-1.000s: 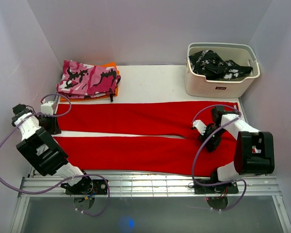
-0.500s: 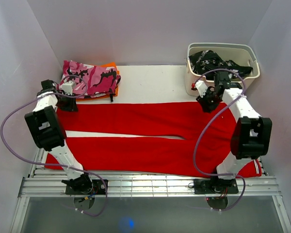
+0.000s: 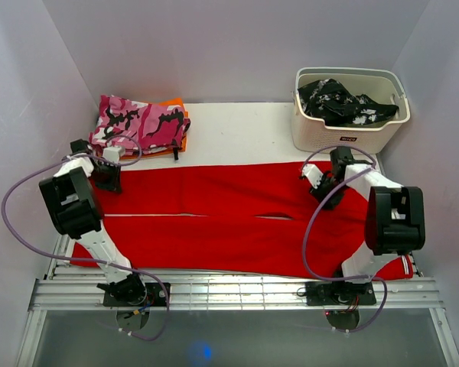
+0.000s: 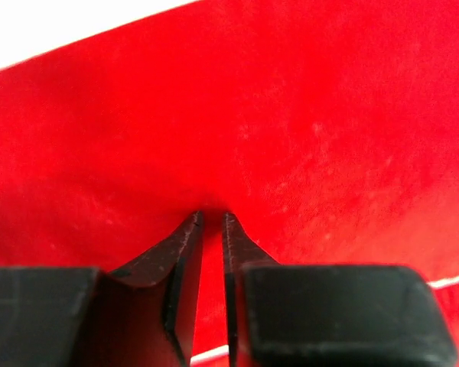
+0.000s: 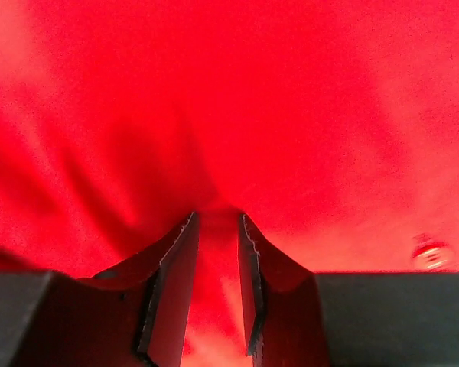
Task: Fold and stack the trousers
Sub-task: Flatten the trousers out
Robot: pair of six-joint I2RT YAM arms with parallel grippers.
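1. The trousers (image 3: 214, 191) lie spread flat across the desk (image 3: 237, 126), with the legs running left to right, one behind the other.
2. The left gripper (image 3: 107, 180) is nearly closed just over the far leg's left end, no cloth between its fingers.
3. The right gripper (image 3: 325, 191) is part open at the puckered cloth toward the far leg's right end.

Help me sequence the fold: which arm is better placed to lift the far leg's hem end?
Left. The left gripper is just over the trousers at the far leg's hem end; the right gripper is part open over the same leg near the waist end, well away from the hem.
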